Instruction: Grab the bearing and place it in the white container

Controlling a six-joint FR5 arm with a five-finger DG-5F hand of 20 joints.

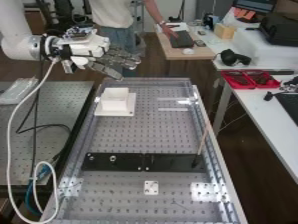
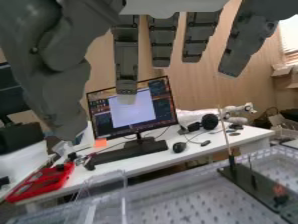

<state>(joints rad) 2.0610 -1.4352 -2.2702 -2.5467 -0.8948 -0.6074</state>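
"What have you got in your dark grey hand (image 1: 114, 60)?"

"Nothing: you have it released, with the fingers (image 2: 126, 55) stretched out straight. It hangs above the far end of the perforated metal surface (image 1: 143, 135), just beyond the white square open box (image 1: 114, 104)."

"And your bearing?"

"Look farther out, toward the near end. The small round metal ring (image 1: 112, 158) on the long black plate (image 1: 169, 162) is most likely it, well apart from the box. Your next move would be the reach and the pinch."

"What could trip you up?"

"It looks small and low, so if you close off-centre, your fingertips may scrape the plate and nudge the ring away. Pinch only its rim and it could slip out as you lift. Release too near the box's wall and it may land outside."

"Which edges should you mind?"

"The thin upright rod (image 1: 202, 141) at the plate's other end could catch a spread finger if you swing wide. The clear-walled frame (image 1: 153, 80) borders the surface, and the box sits near its far corner, so come in from the middle. Your best travelling room is over the perforated stretch between box and plate. Watch the slack white cable (image 1: 8, 145) too; it could snag."
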